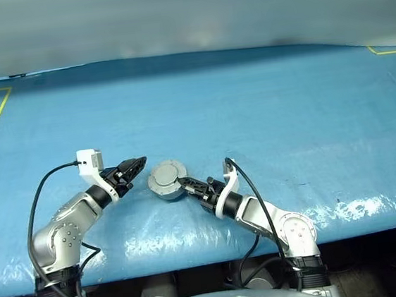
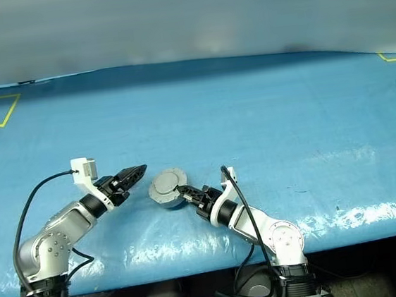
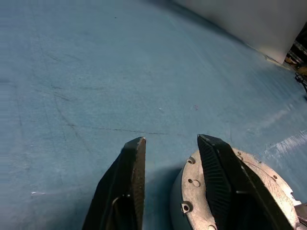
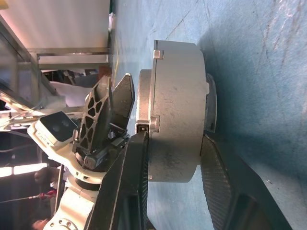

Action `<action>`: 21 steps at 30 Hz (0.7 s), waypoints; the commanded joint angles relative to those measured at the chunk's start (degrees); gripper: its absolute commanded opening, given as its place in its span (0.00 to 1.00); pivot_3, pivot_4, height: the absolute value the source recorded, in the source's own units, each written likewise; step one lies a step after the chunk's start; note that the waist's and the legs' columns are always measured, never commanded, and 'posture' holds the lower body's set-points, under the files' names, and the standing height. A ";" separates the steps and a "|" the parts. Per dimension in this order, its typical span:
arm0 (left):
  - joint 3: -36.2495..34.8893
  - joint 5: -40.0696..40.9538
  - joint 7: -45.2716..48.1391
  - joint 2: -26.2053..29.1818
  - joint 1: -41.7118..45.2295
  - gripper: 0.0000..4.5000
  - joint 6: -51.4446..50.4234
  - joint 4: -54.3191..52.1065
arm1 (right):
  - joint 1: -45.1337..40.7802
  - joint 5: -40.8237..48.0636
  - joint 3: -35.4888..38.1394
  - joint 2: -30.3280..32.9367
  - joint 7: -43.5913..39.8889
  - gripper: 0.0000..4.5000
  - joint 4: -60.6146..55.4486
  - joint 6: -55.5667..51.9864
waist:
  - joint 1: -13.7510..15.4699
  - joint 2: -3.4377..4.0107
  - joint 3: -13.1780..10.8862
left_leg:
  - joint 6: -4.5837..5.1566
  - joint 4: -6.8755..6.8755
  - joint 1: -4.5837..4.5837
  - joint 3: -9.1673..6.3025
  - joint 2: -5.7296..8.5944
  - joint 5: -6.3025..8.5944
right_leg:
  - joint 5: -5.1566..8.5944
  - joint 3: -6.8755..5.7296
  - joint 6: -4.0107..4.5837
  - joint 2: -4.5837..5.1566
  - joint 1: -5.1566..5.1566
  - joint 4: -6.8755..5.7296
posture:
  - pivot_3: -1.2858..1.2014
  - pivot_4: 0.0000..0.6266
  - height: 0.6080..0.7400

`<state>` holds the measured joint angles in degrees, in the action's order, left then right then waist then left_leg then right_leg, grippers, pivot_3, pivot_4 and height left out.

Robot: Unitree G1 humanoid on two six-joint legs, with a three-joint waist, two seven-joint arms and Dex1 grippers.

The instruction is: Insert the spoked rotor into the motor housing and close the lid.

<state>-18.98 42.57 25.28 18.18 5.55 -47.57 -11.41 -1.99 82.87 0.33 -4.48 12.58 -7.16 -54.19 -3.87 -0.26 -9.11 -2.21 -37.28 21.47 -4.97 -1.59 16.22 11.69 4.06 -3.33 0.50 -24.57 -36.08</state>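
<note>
Our right gripper (image 1: pixel 185 186) clamps motor housing (image 1: pixel 165 183) across its flat faces, one finger (image 4: pixel 128 187) on lidded face, other on desk-side face. Lid (image 1: pixel 169 171) sits closed on housing, smooth face with screw holes outward; assembly tilted, held at blue desk (image 1: pixel 265 113) surface. Our left gripper (image 1: pixel 137 165) just beside housing, on side opposite right gripper, jaws parted, nothing between them, one finger (image 3: pixel 225 182) over lid rim, not gripping. We cannot see rotor.
</note>
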 commanded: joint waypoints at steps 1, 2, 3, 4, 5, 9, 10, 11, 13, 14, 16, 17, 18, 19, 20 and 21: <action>-5.27 6.90 -3.89 -2.40 -0.59 0.59 -2.29 -1.94 | -1.10 3.30 0.91 -3.46 0.06 0.26 -2.22 2.08 | 0.07 -0.01 -0.01 | 0.00 -0.02 0.03 -0.01 0.00 0.00 | 0.00 -0.02 0.00 0.00 -0.01 0.00 | 0.52 0.24 1.00; -6.42 9.40 -5.11 -3.54 -1.01 0.59 -3.32 -2.20 | -1.63 3.73 1.39 -3.23 0.17 0.26 -2.22 2.61 | 0.09 -0.01 -0.01 | 0.00 -0.04 0.05 -0.02 0.00 0.00 | -0.01 -0.02 -0.01 0.00 -0.02 0.00 | 0.52 0.24 1.00; -7.53 12.04 -6.35 -4.76 -1.43 0.59 -4.31 -2.55 | -2.19 4.12 1.81 -2.97 0.26 0.26 -2.27 3.12 | 0.09 -0.01 -0.01 | 0.00 -0.06 0.06 -0.02 0.00 0.00 | -0.01 -0.03 -0.02 0.00 -0.02 0.00 | 0.52 0.24 1.00; -8.14 13.87 -7.28 -5.44 -1.71 0.59 -4.93 -2.86 | -2.51 4.38 2.02 -2.80 0.32 0.26 -2.32 3.44 | 0.10 -0.01 -0.01 | 0.00 -0.08 0.09 -0.02 0.00 0.00 | -0.02 -0.03 -0.03 0.00 -0.02 0.00 | 0.52 0.24 1.00; -8.74 15.89 -8.42 -6.13 -1.91 0.59 -5.65 -3.07 | -2.79 4.60 2.22 -2.66 0.39 0.26 -2.40 3.68 | 0.10 -0.03 -0.02 | 0.02 -0.12 0.11 -0.02 0.01 0.01 | -0.03 -0.02 -0.04 0.01 -0.02 0.00 | 0.52 0.24 1.00; -12.32 30.81 -18.01 -12.58 -4.08 0.59 -8.02 -2.31 | -7.12 5.38 4.87 -2.16 0.03 0.26 -2.90 6.49 | 0.17 -0.03 -0.04 | 0.04 -0.31 0.20 -0.02 0.02 0.03 | -0.07 -0.02 -0.10 0.02 -0.02 0.00 | 0.52 0.24 1.00; -12.69 33.96 -19.57 -14.10 -4.58 0.59 -7.39 -2.32 | -7.97 5.57 5.33 -2.01 0.16 0.26 -2.84 6.83 | 0.11 -0.04 -0.04 | 0.06 -0.37 0.22 -0.02 0.02 0.03 | -0.09 -0.01 -0.13 0.02 -0.02 0.00 | 0.52 0.24 1.00; -12.50 36.73 -20.67 -15.43 -5.36 0.59 -6.94 -2.59 | -8.84 5.76 5.70 -1.84 0.28 0.26 -2.78 7.20 | 0.14 -0.05 -0.04 | 0.07 -0.42 0.22 -0.01 0.02 0.04 | -0.11 0.00 -0.14 0.02 -0.01 0.00 | 0.52 0.24 1.00; -11.19 40.89 -22.39 -17.46 -7.04 0.59 -6.46 -3.17 | -10.38 6.08 6.18 -1.55 0.29 0.26 -2.74 7.72 | 0.12 -0.04 -0.04 | 0.08 -0.44 0.22 -0.02 0.02 0.04 | -0.11 -0.01 -0.14 0.00 0.00 -0.02 | 0.52 0.24 1.00; -10.43 42.39 -23.20 -18.19 -7.68 0.59 -6.21 -3.11 | -10.99 6.10 6.21 -1.46 0.21 0.26 -2.73 7.86 | 0.11 -0.04 -0.04 | 0.08 -0.44 0.22 -0.02 0.03 0.05 | -0.11 -0.01 -0.13 0.00 0.00 -0.02 | 0.52 0.24 1.00; -9.06 44.33 -24.48 -19.00 -8.61 0.59 -5.57 -3.15 | -11.76 6.14 6.11 -1.30 0.16 0.26 -2.67 8.00 | 0.14 -0.04 -0.04 | 0.08 -0.43 0.22 -0.02 0.02 0.05 | -0.11 -0.01 -0.11 -0.01 0.00 -0.03 | 0.52 0.24 1.00; -8.06 45.14 -24.93 -19.73 -9.21 0.59 -5.14 -3.30 | -12.25 6.07 6.00 -1.27 0.11 0.26 -2.63 8.02 | 0.14 -0.04 -0.04 | 0.08 -0.43 0.22 -0.02 0.03 0.05 | -0.13 0.00 -0.07 -0.01 -0.01 -0.03 | 0.52 0.24 1.00; -7.15 45.82 -25.25 -20.44 -9.71 0.59 -4.61 -3.46 | -12.68 5.97 5.90 -1.23 0.04 0.26 -2.58 8.00 | 0.14 -0.04 -0.04 | 0.08 -0.43 0.22 -0.02 0.03 0.05 | -0.18 0.00 0.00 -0.01 0.00 -0.03 | 0.52 0.24 1.00; -6.20 45.91 -25.31 -21.07 -10.17 0.59 -3.86 -3.72 | -13.04 5.82 5.75 -1.20 0.02 0.26 -2.57 7.94 | 0.15 -0.04 -0.04 | 0.08 -0.44 0.23 -0.02 0.04 0.05 | -0.22 0.01 0.07 0.00 0.00 -0.03 | 0.52 0.24 1.00; -5.53 45.98 -25.37 -21.34 -10.47 0.67 -3.22 -3.91 | -13.23 5.73 5.66 -1.18 0.02 0.26 -2.58 7.89 | 0.15 -0.04 -0.04 | 0.08 -0.45 0.23 -0.01 0.06 0.05 | -0.25 0.02 0.13 0.01 0.00 -0.03 | 0.52 0.24 1.00; -4.92 46.18 -25.23 -21.70 -10.72 0.73 -2.56 -3.99 | -13.38 5.71 5.48 -1.21 0.01 0.26 -2.65 7.77 | 0.16 -0.04 -0.04 | 0.08 -0.45 0.23 -0.01 0.07 0.05 | -0.25 0.02 0.13 0.01 0.00 -0.02 | 0.52 0.24 1.00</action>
<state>-24.91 86.76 -0.06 -3.18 -5.07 -51.49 -12.47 -13.35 86.15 6.12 -4.46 14.20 -6.97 -46.55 -3.72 -0.30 -9.15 -2.13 -37.73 21.69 -4.97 -1.53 16.27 11.45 4.08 -3.18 0.51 -24.58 -36.11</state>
